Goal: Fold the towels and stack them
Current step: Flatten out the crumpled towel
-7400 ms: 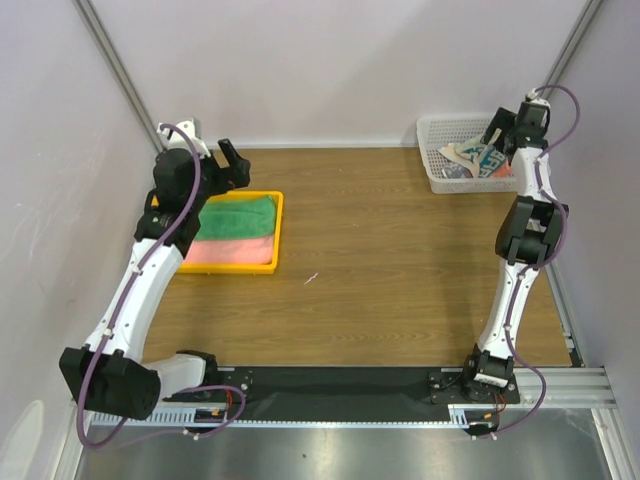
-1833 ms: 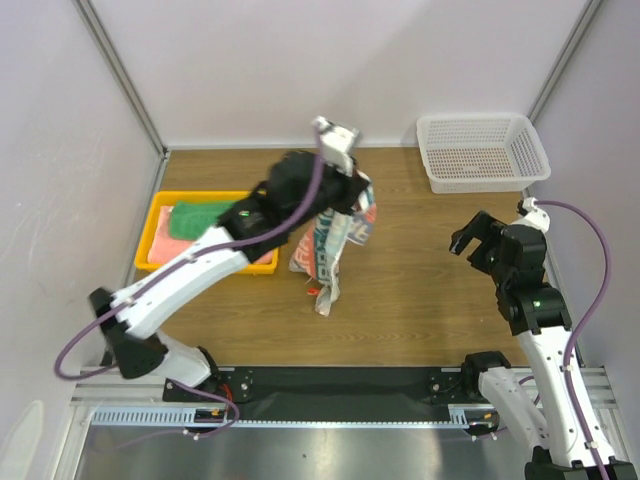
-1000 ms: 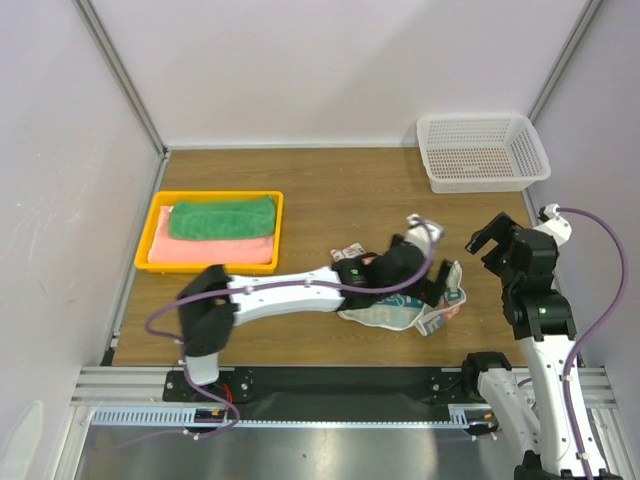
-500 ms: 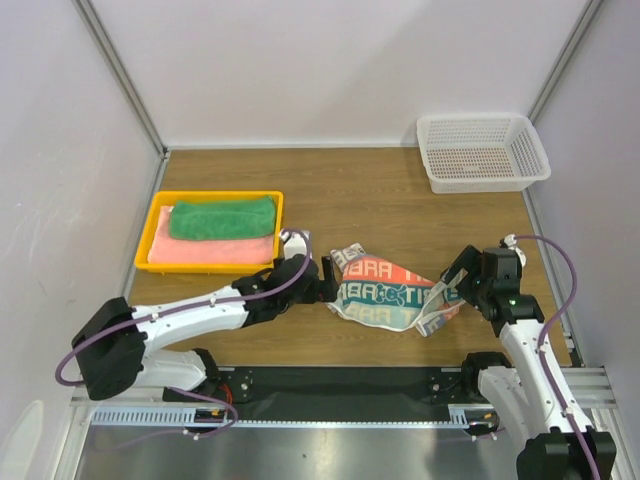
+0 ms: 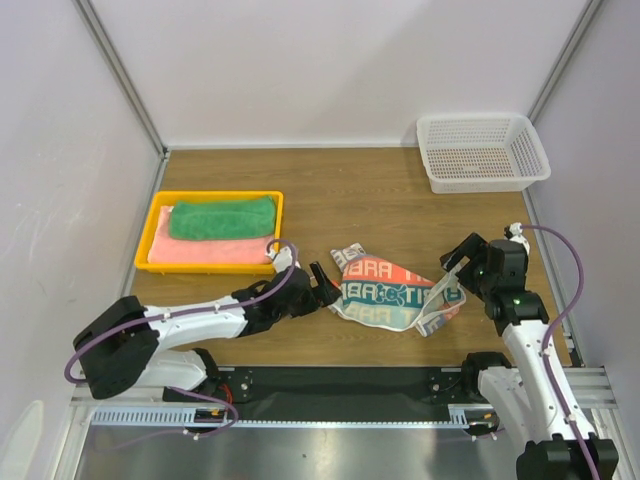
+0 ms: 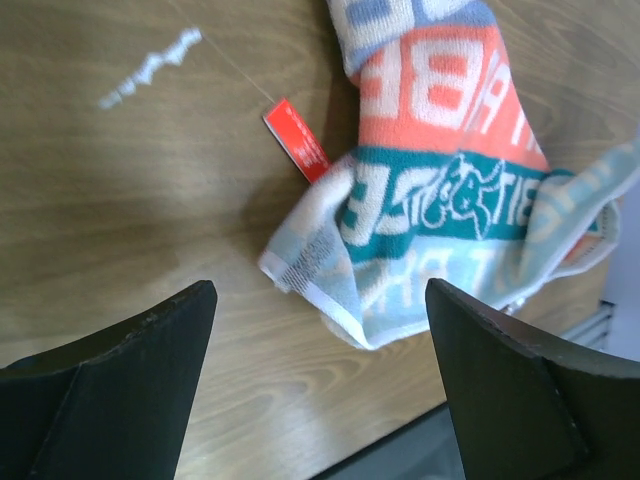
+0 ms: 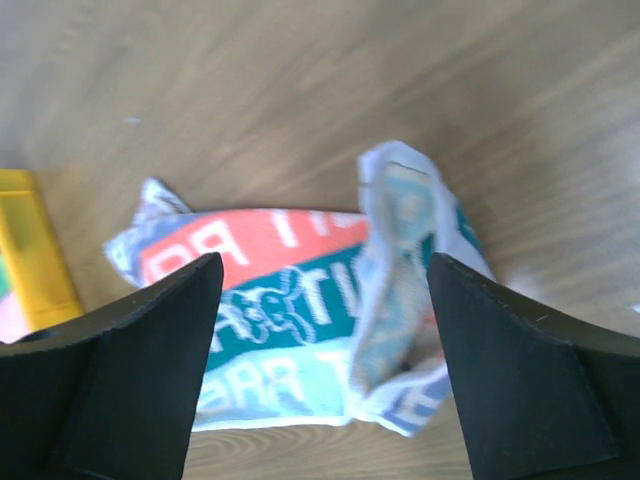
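Observation:
The white-and-teal patterned towel point(image 5: 392, 292) with whitish letters lies crumpled on the wooden table, near the front. It shows in the left wrist view point(image 6: 440, 190) and in the right wrist view point(image 7: 300, 310). My left gripper point(image 5: 322, 283) is open and empty just left of the towel, low over the table. My right gripper point(image 5: 460, 262) is open and empty just right of the towel, above its bunched right corner point(image 7: 405, 260). The green towel point(image 5: 222, 216) lies folded on the salmon-pink towel point(image 5: 210, 250) in the yellow tray.
The yellow tray point(image 5: 278, 228) sits at the left of the table. An empty white mesh basket point(image 5: 482, 150) stands at the back right. A red tag point(image 6: 296, 152) sticks out of the patterned towel. The table's front edge point(image 6: 420, 440) is close to the towel.
The patterned towel was lifted out of the basket, carried to the middle and laid on the table. Over the last half second my left gripper drew back slightly left and my right gripper shifted a little.

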`<state>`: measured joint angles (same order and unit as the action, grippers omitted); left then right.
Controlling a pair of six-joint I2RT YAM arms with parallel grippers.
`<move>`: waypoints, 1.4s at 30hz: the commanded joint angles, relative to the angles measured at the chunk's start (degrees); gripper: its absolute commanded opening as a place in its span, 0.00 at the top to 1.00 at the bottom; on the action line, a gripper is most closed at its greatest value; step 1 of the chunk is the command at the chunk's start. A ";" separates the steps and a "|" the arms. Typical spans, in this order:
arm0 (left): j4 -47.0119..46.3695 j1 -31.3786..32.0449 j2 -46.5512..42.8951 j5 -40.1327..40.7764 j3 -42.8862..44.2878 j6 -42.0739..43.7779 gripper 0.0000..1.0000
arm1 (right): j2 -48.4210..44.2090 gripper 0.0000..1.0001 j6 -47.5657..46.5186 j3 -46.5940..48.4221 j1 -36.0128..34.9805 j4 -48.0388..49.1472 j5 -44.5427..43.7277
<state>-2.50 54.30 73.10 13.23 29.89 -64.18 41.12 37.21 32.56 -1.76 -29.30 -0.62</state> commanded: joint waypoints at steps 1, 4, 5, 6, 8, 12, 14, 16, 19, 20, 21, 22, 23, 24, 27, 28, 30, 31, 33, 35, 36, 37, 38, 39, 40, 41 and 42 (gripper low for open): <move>-5.59 2.12 0.46 0.82 -1.50 -9.72 0.09 | -2.27 0.14 2.42 1.29 -0.26 2.14 4.83; -5.93 2.83 1.69 2.23 -1.59 -13.85 0.10 | -3.68 0.15 4.01 -0.99 -0.70 2.05 3.62; -6.46 2.83 1.96 2.41 -1.76 -14.56 0.11 | -3.60 0.15 4.01 -1.26 -0.70 1.97 3.52; -6.64 2.91 2.22 2.50 -1.94 -15.26 0.11 | -3.51 0.16 4.01 -1.70 -0.61 2.05 3.44; -7.25 2.91 2.92 2.85 -1.94 -16.24 0.12 | -2.54 0.16 3.75 -2.58 -0.70 2.66 3.17; -7.25 2.91 4.42 3.81 -1.24 -17.82 0.13 | 0.79 0.18 2.08 -3.99 -1.32 4.86 1.86; -7.69 2.91 5.56 3.55 -1.15 -18.96 0.15 | 3.07 0.20 1.81 -4.43 -2.02 6.79 1.68; -8.48 2.91 6.61 2.94 -0.71 -19.14 0.16 | 4.22 0.21 1.81 -4.78 -2.54 8.54 1.59; -9.18 2.91 8.37 2.24 -0.18 -20.01 0.18 | 6.33 0.23 1.81 -4.87 -4.13 10.48 0.71; -9.53 2.91 8.98 2.06 -0.18 -20.19 0.18 | 6.69 0.24 1.81 -4.78 -4.74 10.75 0.71; -9.97 2.91 9.25 1.97 0.08 -20.19 0.20 | 7.38 0.26 1.72 -4.61 -4.83 11.02 -1.12; -9.98 2.91 9.34 2.06 0.17 -20.11 0.21 | 7.65 0.27 1.55 -4.52 -4.92 11.45 -1.48; -9.89 2.83 9.43 2.15 0.43 -20.10 0.23 | 7.83 0.28 1.11 -4.43 -5.01 11.46 -1.83; -9.98 2.83 9.52 2.41 0.69 -20.02 0.24 | 8.35 0.30 0.93 -4.43 -5.01 11.54 -2.36; -9.63 2.74 9.78 3.29 1.66 -19.49 0.28 | 9.06 0.33 -0.03 -4.78 -5.10 12.25 -3.68; -9.45 2.74 9.87 3.46 1.84 -19.40 0.30 | 9.58 0.34 -0.21 -4.87 -5.10 12.86 -4.12; -9.62 2.56 10.04 3.55 1.93 -19.40 0.34 | 10.29 0.38 -0.73 -5.40 -5.18 13.39 -4.47; -9.63 2.56 10.22 3.73 1.84 -19.40 0.37 | 11.16 0.40 -0.91 -5.57 -5.27 14.00 -4.82; -9.28 2.47 10.22 4.60 1.93 -19.40 0.46 | 12.13 0.52 -1.44 -6.10 -5.18 14.70 -5.44; -8.93 2.30 10.48 5.31 2.01 -18.88 0.60 | 13.62 0.63 -1.88 -6.19 -5.18 15.67 -5.62; -8.58 1.78 10.48 5.83 2.10 -18.53 0.67 | 13.98 0.77 -2.05 -6.10 -5.27 15.94 -5.88; -8.40 1.34 10.48 6.01 2.28 -16.87 0.75 | 14.33 0.84 -2.66 -6.10 -5.27 16.20 -6.05; -7.96 0.90 10.31 6.27 2.45 -15.81 0.94 | 14.60 0.91 -2.76 -5.84 -5.36 16.20 -6.40; -6.39 -0.15 10.05 7.15 3.32 -14.67 0.99 | 14.51 1.00 -3.02 -5.23 -5.36 16.12 -7.45; -5.42 -0.60 9.61 8.03 3.86 -11.70 1.00 | 14.34 1.00 -3.63 -4.79 -5.36 15.77 -7.98; -4.62 -0.86 8.21 8.99 4.30 -9.75 1.00 | 13.99 1.00 -3.81 -4.26 -5.36 15.42 -8.51; -2.53 -1.13 7.42 10.22 5.61 -7.82 1.00 | 13.03 1.00 -4.16 -3.65 -5.27 15.06 -9.21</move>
<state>-8.16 54.37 83.13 18.46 31.66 -78.76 55.57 34.87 26.48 -6.81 -16.03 -6.28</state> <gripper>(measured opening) 0.013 0.016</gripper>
